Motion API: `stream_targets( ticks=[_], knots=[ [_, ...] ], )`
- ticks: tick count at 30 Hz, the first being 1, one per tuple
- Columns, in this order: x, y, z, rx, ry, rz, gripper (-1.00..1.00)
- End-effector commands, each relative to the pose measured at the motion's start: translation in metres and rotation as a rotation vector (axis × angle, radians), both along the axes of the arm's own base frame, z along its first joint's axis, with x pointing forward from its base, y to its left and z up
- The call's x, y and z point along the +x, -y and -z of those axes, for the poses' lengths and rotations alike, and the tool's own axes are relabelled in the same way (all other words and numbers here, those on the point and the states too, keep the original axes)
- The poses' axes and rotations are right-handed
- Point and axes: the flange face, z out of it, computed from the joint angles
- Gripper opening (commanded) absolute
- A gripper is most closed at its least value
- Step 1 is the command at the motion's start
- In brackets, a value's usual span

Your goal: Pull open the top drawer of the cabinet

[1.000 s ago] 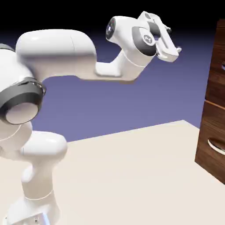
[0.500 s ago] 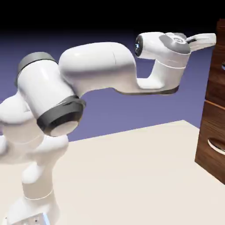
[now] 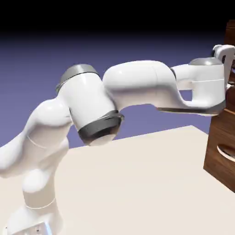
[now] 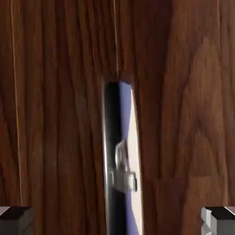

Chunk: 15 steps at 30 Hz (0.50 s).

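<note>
Dark brown wood grain of the top drawer (image 4: 183,92) fills the hand view. Its slim silver handle (image 4: 121,156) runs up the middle of that view, mirroring the hand. My gripper (image 4: 117,222) is open, with the grey fingertips (image 4: 13,220) far apart at the two bottom corners and the handle lined up between them, still a little ahead. In the exterior view my white hand (image 3: 223,51) is up against the upper part of the cabinet (image 3: 215,133) at the right edge. Its fingers are cut off by the picture's edge.
The lower drawer's silver handle (image 3: 226,150) shows at the right edge, well below my hand. The beige table top (image 3: 137,183) stretches from the robot's base to the cabinet's foot.
The arm has stretched out to the right and lowered. The hand has swung from high and short of the cabinet to right in front of its upper drawer.
</note>
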Motion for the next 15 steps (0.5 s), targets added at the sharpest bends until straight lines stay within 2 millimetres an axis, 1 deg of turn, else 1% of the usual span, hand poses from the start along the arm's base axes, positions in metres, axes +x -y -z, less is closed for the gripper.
stream_targets(
  ticks=[1,6,7,8,9,12,15],
  knots=[
    [0.007,0.001,-0.001,0.002,0.0,0.0,0.0],
    [0.043,-0.001,0.001,-0.003,0.0,-0.001,0.0],
    [0.043,-0.001,0.001,-0.003,0.0,-0.001,0.0],
    [0.043,-0.001,0.001,-0.003,0.0,-0.001,-1.0],
    [0.043,-0.001,0.001,-0.003,0.0,-0.001,-1.0],
    [0.026,-0.002,0.002,-0.004,0.0,-0.001,-1.0],
    [0.027,-0.003,0.006,-0.004,-0.003,-0.003,-1.0]
  ],
)
